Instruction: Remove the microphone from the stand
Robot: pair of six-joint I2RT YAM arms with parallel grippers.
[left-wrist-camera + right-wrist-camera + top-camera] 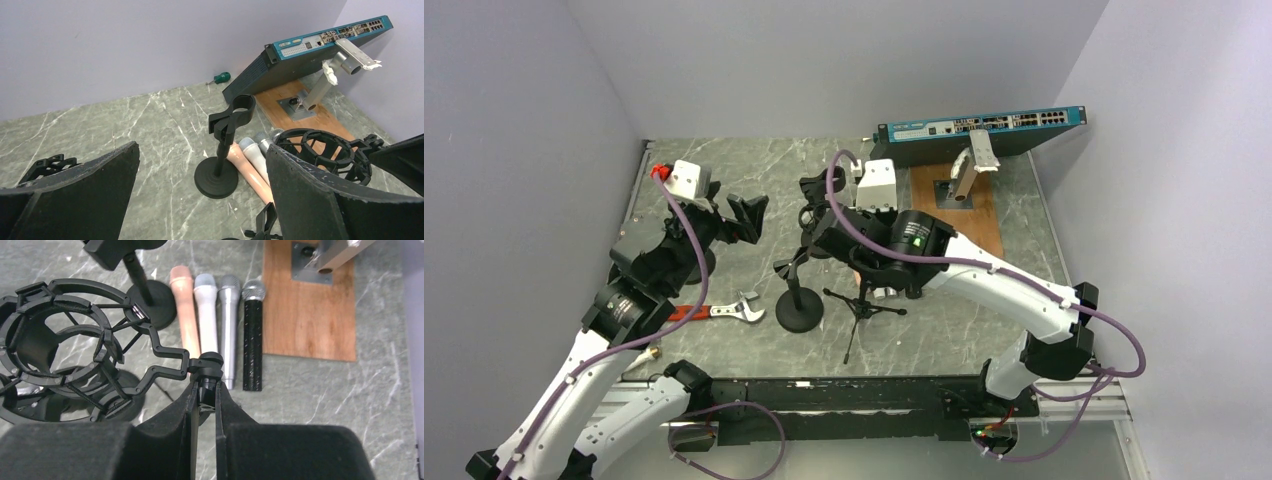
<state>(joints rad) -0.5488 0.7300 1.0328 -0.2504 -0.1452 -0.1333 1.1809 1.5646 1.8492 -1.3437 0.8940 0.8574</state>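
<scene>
A black round-base microphone stand [799, 308] stands mid-table; its clip [235, 116] holds nothing. Several microphones lie side by side on the table next to it: pink [184, 310], white [207, 315], silver [229, 325] and black [252, 335]. My right gripper [204, 395] is shut on the stem of a black shock mount [60, 345] and holds it above the table near the stand. In the top view the right gripper [821, 218] hides most of the microphones. My left gripper [749, 215] is open and empty, left of the stand, which shows between its fingers [320, 200].
A small black tripod [860, 305] stands right of the round base. A red-handled wrench [719, 312] lies front left. A wooden board [307, 315] with a metal pipe fitting [964, 175] and a network switch [979, 128] are at the back right. A green screwdriver [220, 78] lies by the back wall.
</scene>
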